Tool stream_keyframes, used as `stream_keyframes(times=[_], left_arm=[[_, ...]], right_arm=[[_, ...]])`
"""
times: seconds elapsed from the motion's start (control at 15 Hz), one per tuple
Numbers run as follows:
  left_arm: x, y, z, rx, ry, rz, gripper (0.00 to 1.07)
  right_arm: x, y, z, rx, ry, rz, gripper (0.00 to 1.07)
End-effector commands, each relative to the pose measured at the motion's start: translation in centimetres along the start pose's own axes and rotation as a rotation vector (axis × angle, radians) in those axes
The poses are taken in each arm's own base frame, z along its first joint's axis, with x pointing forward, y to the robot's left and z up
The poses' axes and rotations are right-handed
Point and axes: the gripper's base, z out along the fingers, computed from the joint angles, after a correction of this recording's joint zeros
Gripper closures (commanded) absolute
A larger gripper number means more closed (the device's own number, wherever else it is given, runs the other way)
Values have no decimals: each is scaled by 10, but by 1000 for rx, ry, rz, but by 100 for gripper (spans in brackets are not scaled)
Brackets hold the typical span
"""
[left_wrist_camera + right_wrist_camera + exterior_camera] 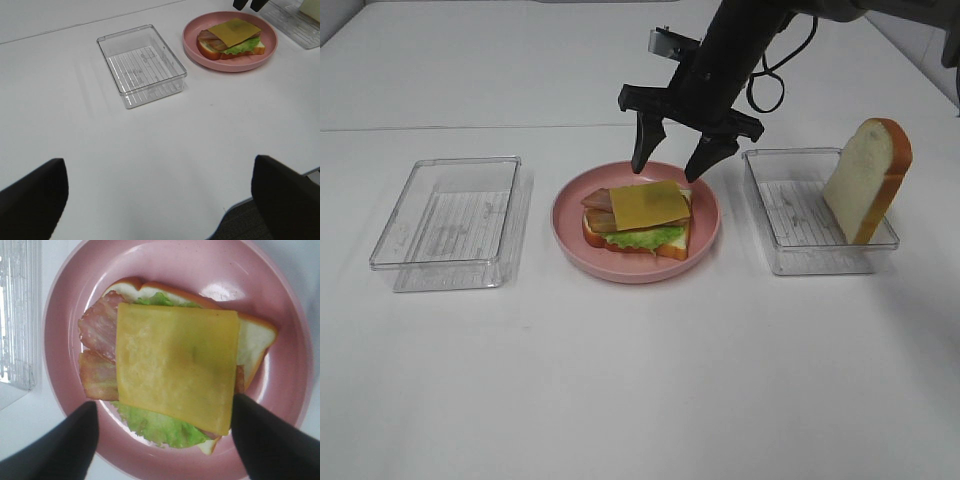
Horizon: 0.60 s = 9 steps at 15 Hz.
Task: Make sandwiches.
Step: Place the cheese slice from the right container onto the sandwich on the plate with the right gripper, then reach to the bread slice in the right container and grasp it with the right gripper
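Note:
The sandwich [638, 220] [231, 37] lies on a pink plate [705, 245] [65, 305] at the table's middle. It is a bread slice with green lettuce, brown bacon and a yellow cheese slice [175, 370] on top. My right gripper [675, 160] [164, 401] hovers open just above the plate's far side, its fingers apart and holding nothing. Another bread slice [868, 180] stands on edge in the right clear container [800, 220]. My left gripper [160, 170] is open over bare table, well short of the plate, and does not show in the exterior view.
An empty clear container [450, 220] [142, 62] sits left of the plate. The right arm's black cable hangs behind the plate. The table's near edge shows under the left gripper's finger [285, 200].

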Motion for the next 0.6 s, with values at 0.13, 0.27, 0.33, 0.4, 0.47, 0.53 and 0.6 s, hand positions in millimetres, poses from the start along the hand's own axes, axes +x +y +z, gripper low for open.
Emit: stream_keyframes(times=[0.13, 0.27, 0.33, 0.4, 0.47, 0.53, 0.6], left_arm=[[1, -1, -2, 4, -30, -6, 13], [1, -1, -2, 4, -30, -6, 13], [1, -1, -2, 4, -30, -6, 13], [1, -1, -2, 4, -30, -6, 13], [1, -1, -2, 4, -30, -6, 13], [1, -1, -2, 4, -30, -6, 13], [1, -1, -2, 4, -30, -6, 13]], right_arm=[[3, 4, -32, 68, -54, -48, 24], [3, -5, -62, 118, -109, -51, 24], [5, -13, -80, 139, -134, -39, 25], [7, -20, -94, 161, -148, -29, 25], [10, -32, -115, 196, -171, -9, 25], [11, -39, -124, 216, -179, 2, 25], [14, -52, -139, 250, -196, 26, 25]])
